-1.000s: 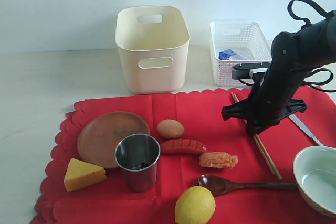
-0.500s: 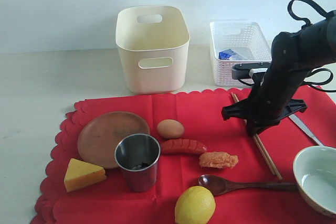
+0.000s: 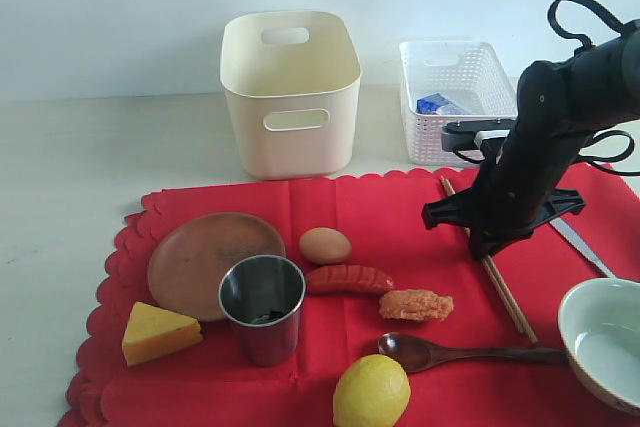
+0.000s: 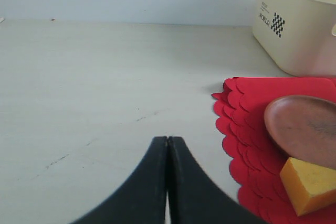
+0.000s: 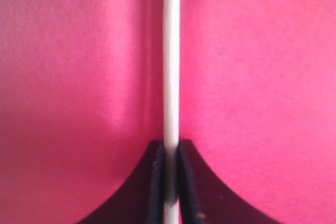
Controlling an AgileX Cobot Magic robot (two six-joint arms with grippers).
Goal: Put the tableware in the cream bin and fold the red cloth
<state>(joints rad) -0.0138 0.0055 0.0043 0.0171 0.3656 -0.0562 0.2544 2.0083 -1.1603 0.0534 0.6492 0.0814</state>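
R gripper clamped on chopsticks, which lie on red cloth right of centre, well apart from cream bin. L gripper: jaws together, empty.
Risk: wrist view shows one stick only; 2nd may stay behind or slip on lift. Pinched cloth may drag.
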